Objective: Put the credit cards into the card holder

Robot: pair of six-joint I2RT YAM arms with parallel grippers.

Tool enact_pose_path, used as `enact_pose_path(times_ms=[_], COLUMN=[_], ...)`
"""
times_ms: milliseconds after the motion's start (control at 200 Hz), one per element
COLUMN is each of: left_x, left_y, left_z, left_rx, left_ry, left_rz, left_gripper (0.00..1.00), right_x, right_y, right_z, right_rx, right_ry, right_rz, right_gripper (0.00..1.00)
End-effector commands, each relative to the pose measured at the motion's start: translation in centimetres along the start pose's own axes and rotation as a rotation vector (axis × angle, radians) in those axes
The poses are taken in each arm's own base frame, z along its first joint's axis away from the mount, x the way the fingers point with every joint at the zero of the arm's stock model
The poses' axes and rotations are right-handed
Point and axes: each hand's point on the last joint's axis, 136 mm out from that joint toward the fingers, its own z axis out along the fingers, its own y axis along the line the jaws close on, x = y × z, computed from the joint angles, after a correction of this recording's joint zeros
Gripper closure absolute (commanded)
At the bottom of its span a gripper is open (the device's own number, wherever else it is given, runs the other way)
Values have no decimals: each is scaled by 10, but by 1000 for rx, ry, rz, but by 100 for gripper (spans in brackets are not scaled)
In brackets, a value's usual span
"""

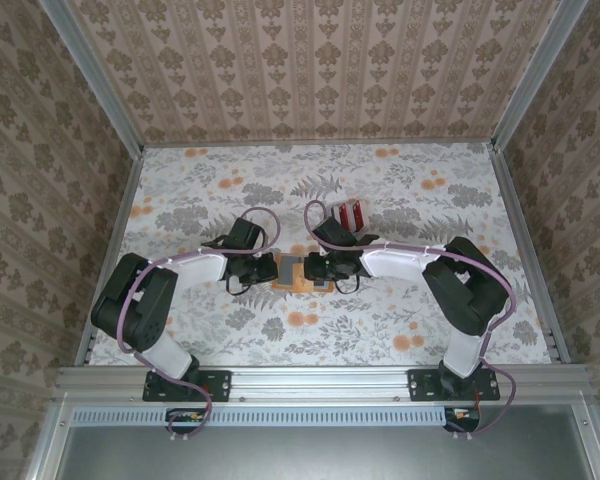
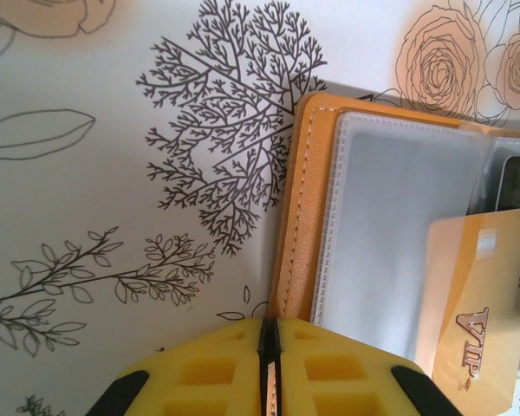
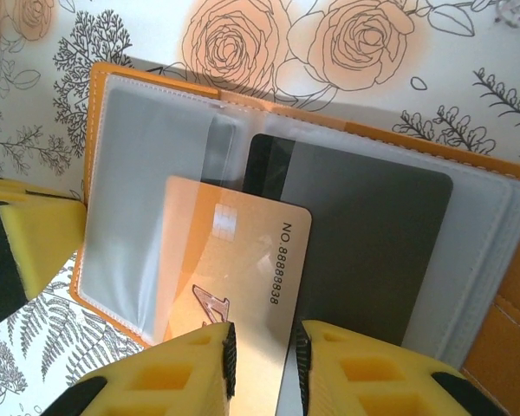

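The orange card holder (image 1: 296,287) lies open on the flowered table between both grippers, its clear sleeves (image 2: 399,208) facing up. My left gripper (image 2: 269,322) is shut on the near edge of its orange cover (image 2: 303,217). My right gripper (image 3: 264,334) is open, its pads over the right edge of a gold credit card (image 3: 234,251) lying flat on the holder (image 3: 100,87). I cannot tell whether that card sits inside a sleeve. A dark grey card (image 3: 364,251) is inside the right sleeve. More credit cards (image 1: 351,212), red and white, lie behind the right gripper (image 1: 307,268).
The left gripper's yellow finger (image 3: 35,234) shows at the holder's left edge. Patterned walls and metal rails (image 1: 520,240) bound the table on three sides. Floral cloth (image 1: 230,180) stretches around the holder, front and back.
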Motion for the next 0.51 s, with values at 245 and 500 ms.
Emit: enact_pose_path(times_ms=[245, 500], left_x=[25, 23], left_y=[14, 14], left_z=[16, 16], left_rx=[-43, -49], left_ry=[87, 82], left_rz=[-18, -13], left_gripper=[88, 88], right_x=[21, 63], right_y=[17, 36], right_z=[-32, -26], right_rx=[-86, -153], right_ry=[46, 174], right_rz=[-109, -147], right_gripper=[75, 75])
